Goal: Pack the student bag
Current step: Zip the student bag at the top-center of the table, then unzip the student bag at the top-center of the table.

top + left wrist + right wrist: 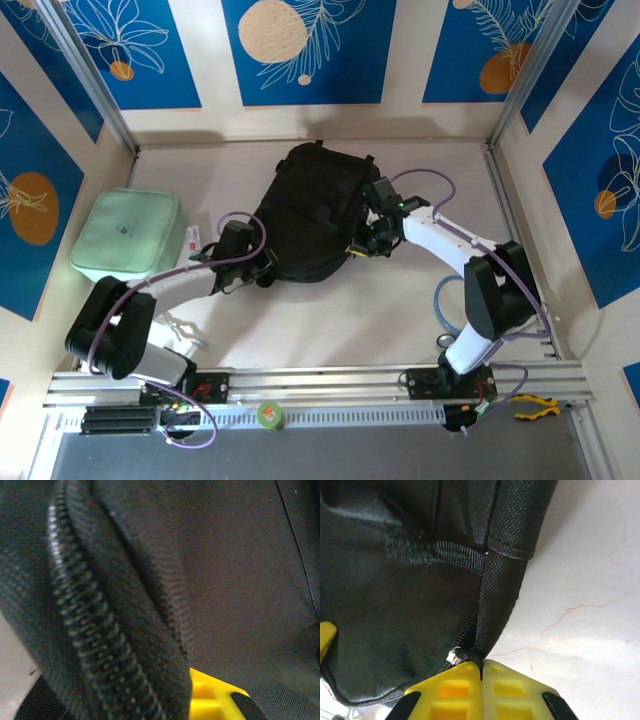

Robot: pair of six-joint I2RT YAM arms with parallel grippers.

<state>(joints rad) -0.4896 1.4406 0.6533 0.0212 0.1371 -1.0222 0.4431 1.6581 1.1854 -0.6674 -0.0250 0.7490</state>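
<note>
The student bag (310,205) lies flat mid-surface (400,310), its top loop toward 12 o'clock. The left arm sweeps low from its base to the bag's 8 o'clock edge, where the left gripper (250,262) presses against a zipper (75,630). One yellow finger (210,700) shows under the fabric (how wide the gripper stands, I cannot tell). The right arm folds at the elbow and reaches the 4 o'clock edge, the right gripper (481,667) pinched tight on the bag's hem. A mint-green bag (130,235) sits at 9 o'clock, apart.
</note>
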